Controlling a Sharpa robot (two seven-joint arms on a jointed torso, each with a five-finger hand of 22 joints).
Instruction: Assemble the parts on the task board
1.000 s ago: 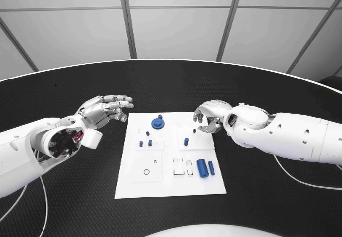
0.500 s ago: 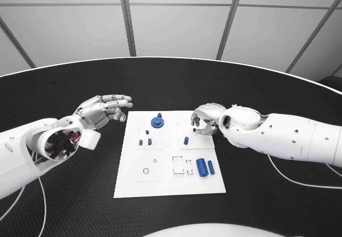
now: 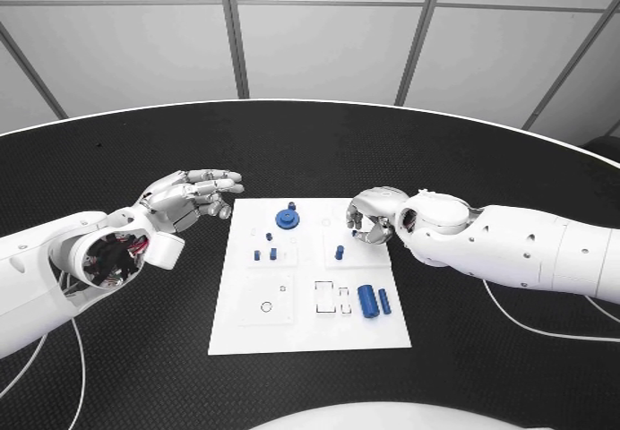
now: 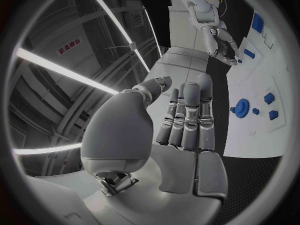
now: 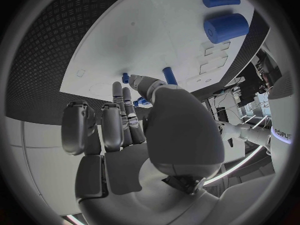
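The white task board [image 3: 310, 318] lies mid-table. On it are a blue gear [image 3: 287, 218], small blue pegs [image 3: 269, 237], a taller peg [image 3: 339, 253] and two blue cylinders [image 3: 367, 301] lying near its right edge. My right hand [image 3: 371, 217] hangs fingers-down over the board's far right part. In the right wrist view its thumb and a fingertip [image 5: 117, 87] flank a small standing peg [image 5: 125, 77]; whether they touch it is unclear. My left hand [image 3: 192, 199] hovers left of the board with straight fingers, holding nothing.
Empty outlined slots [image 3: 331, 298] and a small ring mark [image 3: 266, 307] sit on the board's near half. Black textured table [image 3: 155, 358] surrounds the board. In the left wrist view the board [image 4: 250, 85] and the right hand [image 4: 224, 42] lie beyond my left hand [image 4: 184, 130].
My right hand has come down and slightly left over the board, and is now right at the small peg that stood beside its fingers. The left hand has barely moved.
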